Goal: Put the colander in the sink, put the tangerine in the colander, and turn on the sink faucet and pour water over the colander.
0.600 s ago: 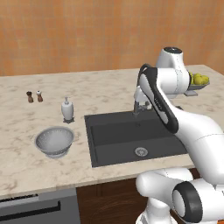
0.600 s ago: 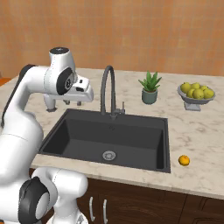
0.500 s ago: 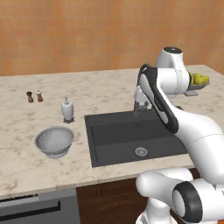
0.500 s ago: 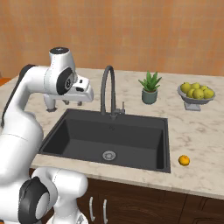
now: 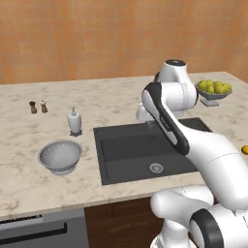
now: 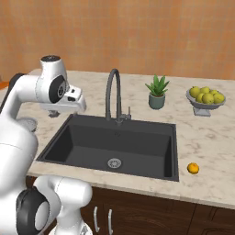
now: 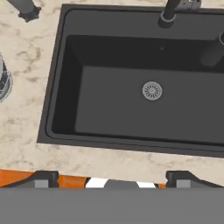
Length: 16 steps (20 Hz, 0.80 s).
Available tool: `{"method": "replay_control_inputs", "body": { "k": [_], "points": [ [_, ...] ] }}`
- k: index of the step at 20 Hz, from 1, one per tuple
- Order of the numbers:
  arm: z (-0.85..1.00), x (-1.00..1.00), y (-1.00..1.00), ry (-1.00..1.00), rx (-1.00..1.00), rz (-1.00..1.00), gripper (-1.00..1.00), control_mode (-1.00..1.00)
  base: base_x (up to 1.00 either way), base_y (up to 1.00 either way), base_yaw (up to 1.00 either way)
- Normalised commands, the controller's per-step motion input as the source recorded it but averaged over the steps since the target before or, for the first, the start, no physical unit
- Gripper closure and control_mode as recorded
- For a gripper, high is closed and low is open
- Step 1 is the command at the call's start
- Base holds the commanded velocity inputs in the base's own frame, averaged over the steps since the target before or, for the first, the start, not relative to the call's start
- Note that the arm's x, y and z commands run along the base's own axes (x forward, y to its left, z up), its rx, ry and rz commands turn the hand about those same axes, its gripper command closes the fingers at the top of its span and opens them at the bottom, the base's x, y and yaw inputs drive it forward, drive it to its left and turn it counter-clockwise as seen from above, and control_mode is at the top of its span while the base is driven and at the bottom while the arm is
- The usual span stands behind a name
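The colander (image 5: 60, 156) stands upright on the counter left of the sink (image 5: 127, 170), and its rim shows at the left edge of the hand view (image 7: 3, 82). My gripper (image 7: 112, 179) hovers open and empty above the sink's left half, its fingertips (image 7: 41, 179) spread wide. In the base views the gripper (image 5: 149, 125) (image 6: 54, 113) hangs over the sink's back left corner. The tangerine (image 6: 193, 168) lies on the counter right of the sink (image 6: 78, 151), near the front edge. The sink faucet (image 6: 112, 92) arches over the basin from behind, and its base (image 7: 168, 13) shows in the hand view above the round drain (image 7: 152, 90).
A white soap dispenser (image 5: 74, 121) stands behind the colander, with two small shakers (image 5: 38, 106) further back left. A potted plant (image 6: 157, 92) and a grey footed bowl of lemons (image 6: 205, 98) stand at the back right.
The arm and hand have shifted a little to the left over the sink. Nothing on the counter has moved.
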Motion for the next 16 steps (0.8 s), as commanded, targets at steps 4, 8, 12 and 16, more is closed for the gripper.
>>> {"method": "replay_control_inputs", "body": {
  "k": [4, 8, 12, 16],
  "points": [
    [-0.42, 0.01, 0.88, 0.11, 0.12, 0.00, -1.00, -1.00, 0.00, 0.00, 0.00],
    [-0.48, 0.14, 0.66, 0.10, 0.23, 0.00, -1.00, -1.00, 0.00, 0.00, 0.00],
    [-0.49, 0.25, 0.57, 0.03, 0.27, 0.00, -1.00, -1.00, 0.00, 0.00, 0.00],
    [-0.40, 0.34, 0.78, 0.00, 0.16, -0.01, -1.00, -1.00, 0.00, 0.00, 0.00]
  ]
}}
